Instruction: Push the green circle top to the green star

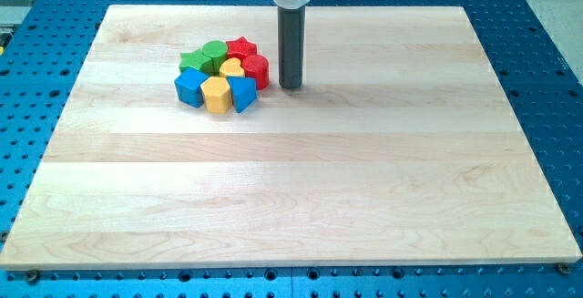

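The green circle (215,53) sits at the top of a tight cluster of blocks in the board's upper left part. The green star (194,60) lies right next to it on its left, touching it. My tip (291,86) rests on the board just right of the cluster, a small gap from the red block (256,69), and well right of the green circle.
The cluster also holds a red star (240,47), a yellow heart (232,66), a yellow hexagon (216,93), a blue block (190,87) at the left and a blue block (243,93) at the right. The wooden board (301,189) lies on a blue perforated table.
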Robot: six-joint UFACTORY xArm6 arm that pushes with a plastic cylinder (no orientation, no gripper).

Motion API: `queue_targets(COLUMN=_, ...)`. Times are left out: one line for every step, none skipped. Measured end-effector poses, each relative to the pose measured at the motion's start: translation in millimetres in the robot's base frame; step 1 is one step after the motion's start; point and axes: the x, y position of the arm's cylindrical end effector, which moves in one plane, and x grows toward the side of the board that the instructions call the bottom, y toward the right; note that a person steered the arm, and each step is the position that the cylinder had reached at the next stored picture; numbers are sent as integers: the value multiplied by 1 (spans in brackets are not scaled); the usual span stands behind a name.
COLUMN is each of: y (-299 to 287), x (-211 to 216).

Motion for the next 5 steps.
queue_targets(y=0, x=0)
queue_targets(y=-1, x=0)
queue_targets(y=-3, x=1)
queue_targets(y=-10, x=43)
queue_targets(y=-30, x=96)
